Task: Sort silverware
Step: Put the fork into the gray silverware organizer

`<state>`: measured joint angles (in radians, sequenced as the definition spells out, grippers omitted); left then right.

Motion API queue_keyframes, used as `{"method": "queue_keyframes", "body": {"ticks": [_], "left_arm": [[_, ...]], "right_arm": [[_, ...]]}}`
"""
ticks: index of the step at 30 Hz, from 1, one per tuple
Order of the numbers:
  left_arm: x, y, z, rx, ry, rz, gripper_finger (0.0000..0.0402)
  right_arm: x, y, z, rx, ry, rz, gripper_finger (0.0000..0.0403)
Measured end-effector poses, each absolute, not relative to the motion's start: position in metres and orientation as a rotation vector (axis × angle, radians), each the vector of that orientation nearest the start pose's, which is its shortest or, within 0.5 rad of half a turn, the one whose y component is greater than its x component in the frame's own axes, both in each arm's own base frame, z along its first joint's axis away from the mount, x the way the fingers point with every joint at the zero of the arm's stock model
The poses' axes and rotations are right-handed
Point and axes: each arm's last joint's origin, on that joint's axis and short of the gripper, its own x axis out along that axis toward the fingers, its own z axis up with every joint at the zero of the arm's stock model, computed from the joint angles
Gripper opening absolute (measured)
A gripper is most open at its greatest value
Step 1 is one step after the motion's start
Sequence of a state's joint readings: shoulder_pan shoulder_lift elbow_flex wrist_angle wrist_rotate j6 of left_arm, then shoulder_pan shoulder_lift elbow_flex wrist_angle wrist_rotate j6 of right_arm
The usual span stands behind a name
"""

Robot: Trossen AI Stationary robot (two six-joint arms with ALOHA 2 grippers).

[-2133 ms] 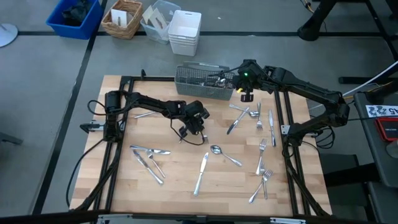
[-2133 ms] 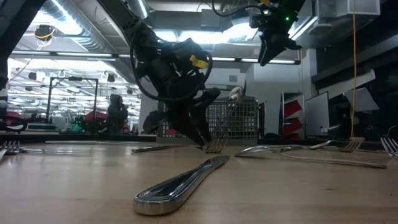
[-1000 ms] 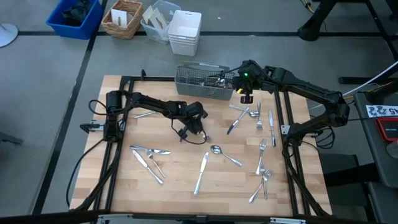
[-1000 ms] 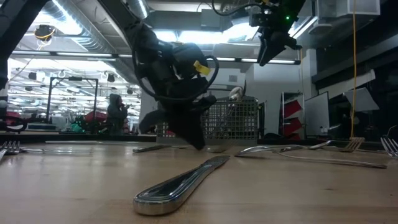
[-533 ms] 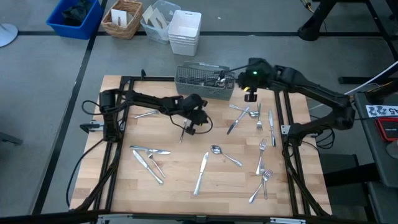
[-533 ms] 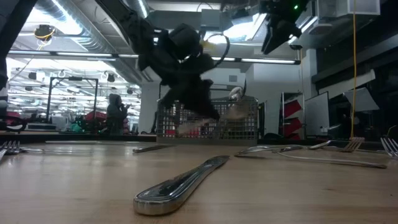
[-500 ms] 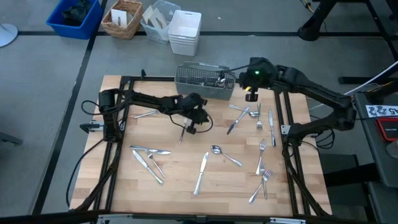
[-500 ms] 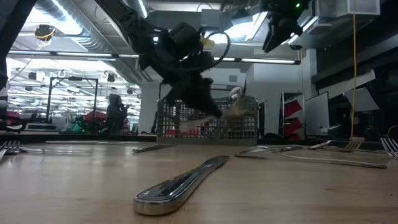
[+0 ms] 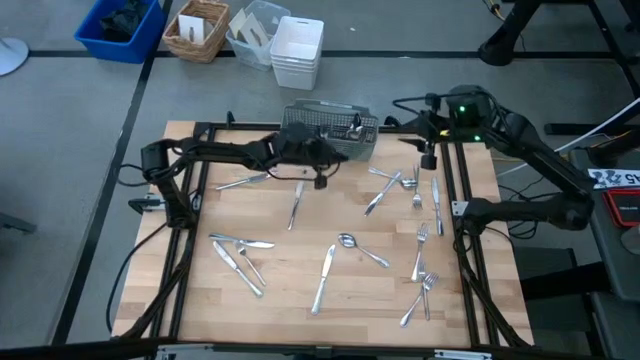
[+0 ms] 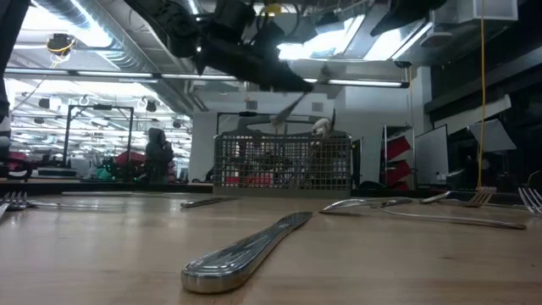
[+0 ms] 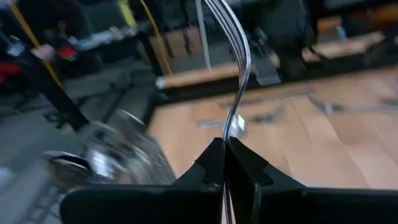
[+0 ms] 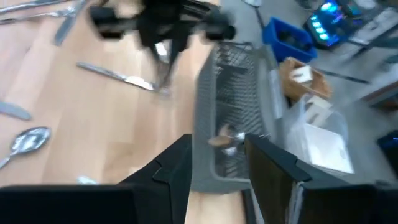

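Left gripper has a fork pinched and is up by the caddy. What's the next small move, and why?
Probably ease the left gripper on over the caddy before opening. The fork is clamped between its fingers, and in the high view the gripper hangs at the caddy's front edge, not clearly over a compartment. The right gripper waits off to the side.

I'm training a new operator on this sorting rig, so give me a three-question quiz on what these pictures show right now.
1. True or false: the left tool is shut on a fork.
2. Which tool is open? A) left B) right C) both
3. Fill in: in the high view, the left tool hangs by the wire ____ at the table's far edge.

Key: 1 true; 2 B; 3 caddy.
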<state>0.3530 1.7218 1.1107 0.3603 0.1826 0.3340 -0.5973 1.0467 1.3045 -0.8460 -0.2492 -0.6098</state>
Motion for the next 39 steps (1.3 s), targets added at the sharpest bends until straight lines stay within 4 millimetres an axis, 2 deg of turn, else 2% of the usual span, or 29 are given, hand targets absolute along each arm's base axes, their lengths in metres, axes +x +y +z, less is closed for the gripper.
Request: {"method": "queue_keyframes", "body": {"ticks": [5,8,15,20,24,29,39], "left_arm": [[0.356,0.15,0.27,0.297,0.141,0.218,0.0],[0.348,0.167,0.276,0.31,0.098,0.277,0.0],[0.323,0.209,0.273,0.311,0.13,0.405,0.0],[0.317,0.23,0.26,0.291,0.152,0.413,0.0],[0.322,0.238,0.237,0.255,0.196,0.399,0.0],[0.33,0.242,0.22,0.256,0.191,0.392,0.0],[0.33,0.241,0.2,0.245,0.33,0.361,0.0]], "right_arm": [[0.167,-0.104,0.369,-0.323,0.641,-0.136,0.015],[0.172,-0.106,0.348,-0.293,0.645,-0.114,0.015],[0.182,-0.11,0.302,-0.129,0.576,-0.062,0.015],[0.184,-0.107,0.274,0.0,0.54,0.01,0.015],[0.182,-0.106,0.259,0.048,0.566,0.013,0.015],[0.18,-0.104,0.246,0.091,0.588,0.01,0.015],[0.177,-0.102,0.233,0.143,0.618,0.023,0.015]]}}
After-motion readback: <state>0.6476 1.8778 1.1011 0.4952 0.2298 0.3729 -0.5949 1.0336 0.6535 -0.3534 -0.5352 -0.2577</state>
